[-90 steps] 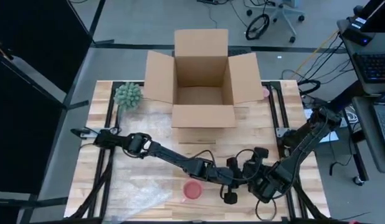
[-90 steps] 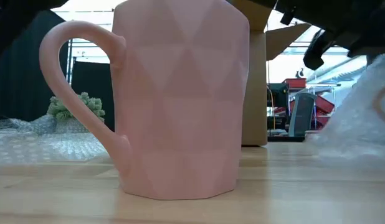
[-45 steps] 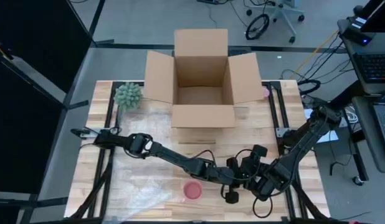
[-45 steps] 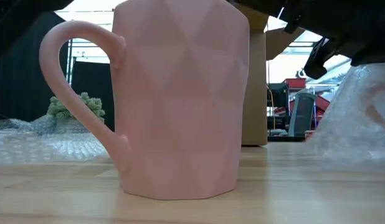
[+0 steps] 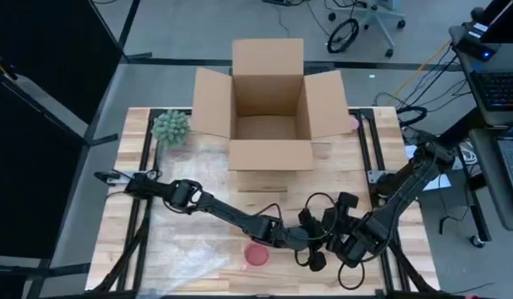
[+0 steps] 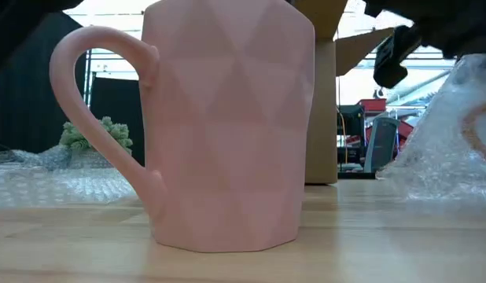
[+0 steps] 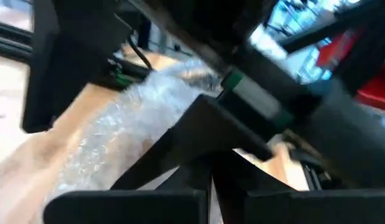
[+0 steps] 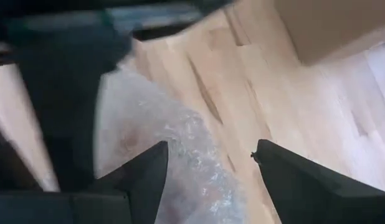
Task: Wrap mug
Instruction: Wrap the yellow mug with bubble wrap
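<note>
**Pink mug bare, wrap already around another mug**

Wood is your largest surface: the table (image 5: pixel 132 241) carries everything, with the open cardboard box (image 5: pixel 269 104) at its far edge and a small green plant (image 5: pixel 170 128) near the far left corner. Closer to you, a sheet of bubble wrap (image 5: pixel 190 257) lies flat on the near left part of the table, and a second bunch of bubble wrap (image 6: pixel 451 149) stands around another mug to the right of the pink one in the low view.

The pink mug (image 5: pixel 256 254) sits upright near the front edge, handle out to one side, with nothing around it. Both arms meet just to its right. The right gripper (image 8: pixel 208 186) has its fingers spread apart, the wrapped mug on the table ahead of them. The left gripper (image 7: pixel 211 199) looks pressed nearly together, possibly pinching a fold of film, though its wrist view is too crowded for you to be sure.

To do this step well, you probably want one gripper to keep a firm hold on the film's edge while the other draws the loose part around the wrapped mug. Keep the film low and taut so it does not snag the handle or tip the mug. Bring the wrap around the mug, not the reverse.
</note>
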Action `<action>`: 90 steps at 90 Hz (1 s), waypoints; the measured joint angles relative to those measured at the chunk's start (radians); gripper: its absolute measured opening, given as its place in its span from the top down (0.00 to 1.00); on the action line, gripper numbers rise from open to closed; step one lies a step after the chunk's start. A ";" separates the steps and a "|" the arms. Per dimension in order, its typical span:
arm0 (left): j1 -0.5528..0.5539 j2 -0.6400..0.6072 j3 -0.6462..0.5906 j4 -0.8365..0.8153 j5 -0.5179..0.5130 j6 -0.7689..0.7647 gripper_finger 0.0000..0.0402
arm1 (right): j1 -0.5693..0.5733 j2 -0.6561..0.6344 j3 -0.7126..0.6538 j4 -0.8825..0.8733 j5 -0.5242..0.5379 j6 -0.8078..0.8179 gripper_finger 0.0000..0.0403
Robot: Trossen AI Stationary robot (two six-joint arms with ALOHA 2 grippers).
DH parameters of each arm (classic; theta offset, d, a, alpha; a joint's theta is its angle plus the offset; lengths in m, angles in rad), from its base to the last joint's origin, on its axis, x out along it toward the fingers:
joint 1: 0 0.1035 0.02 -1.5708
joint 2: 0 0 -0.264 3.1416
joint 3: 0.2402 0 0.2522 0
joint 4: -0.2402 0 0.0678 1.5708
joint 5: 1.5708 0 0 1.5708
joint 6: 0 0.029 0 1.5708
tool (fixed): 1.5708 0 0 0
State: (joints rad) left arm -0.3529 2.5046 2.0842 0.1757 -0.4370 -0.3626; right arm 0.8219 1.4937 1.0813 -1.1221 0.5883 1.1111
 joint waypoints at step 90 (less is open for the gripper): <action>0.031 0.122 0.005 0.185 0.078 0.107 1.00 | 0.006 -0.100 0.080 0.070 0.022 -0.139 0.43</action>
State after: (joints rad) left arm -0.3222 2.6266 2.0888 0.3603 -0.3592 -0.2554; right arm 0.8276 1.3939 1.1614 -1.0521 0.6105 0.9724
